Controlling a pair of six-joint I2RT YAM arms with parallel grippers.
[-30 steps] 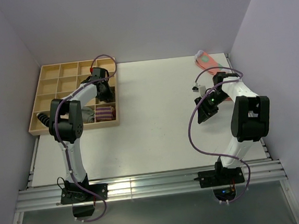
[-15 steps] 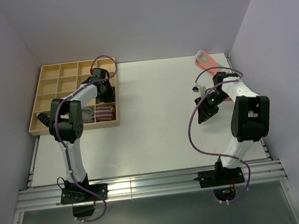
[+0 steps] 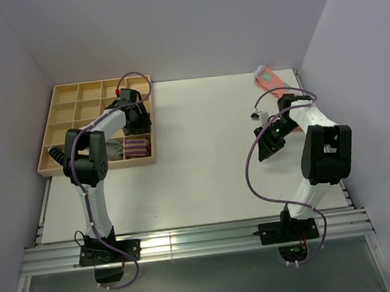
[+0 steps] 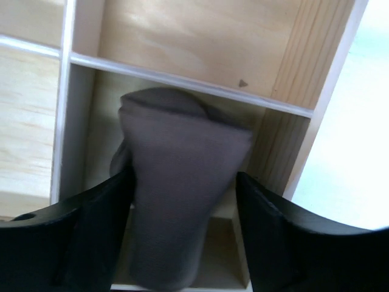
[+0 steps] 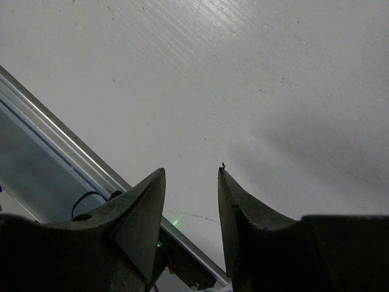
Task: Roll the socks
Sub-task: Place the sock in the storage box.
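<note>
A rolled brown-grey sock (image 4: 182, 152) rests in a compartment at the right edge of the wooden divided tray (image 4: 304, 79). My left gripper (image 4: 182, 188) straddles it with the jaws open. The right finger stands clear of the roll and the left finger is close against it. In the top view the left gripper (image 3: 136, 118) hangs over the tray's right column and hides the roll. My right gripper (image 5: 191, 173) is open with nothing between its fingers, low over the bare white table at the right (image 3: 263, 147).
The tray (image 3: 48, 142) sits at the table's back left. Its front row holds a grey sock bundle (image 3: 117, 150) and a purple-striped bundle (image 3: 138, 148). A coral-pink sock (image 3: 269, 79) lies at the back right corner. Walls close in both sides.
The left jaws have spread apart around the sock roll, letting go of it. The right arm has not moved.
</note>
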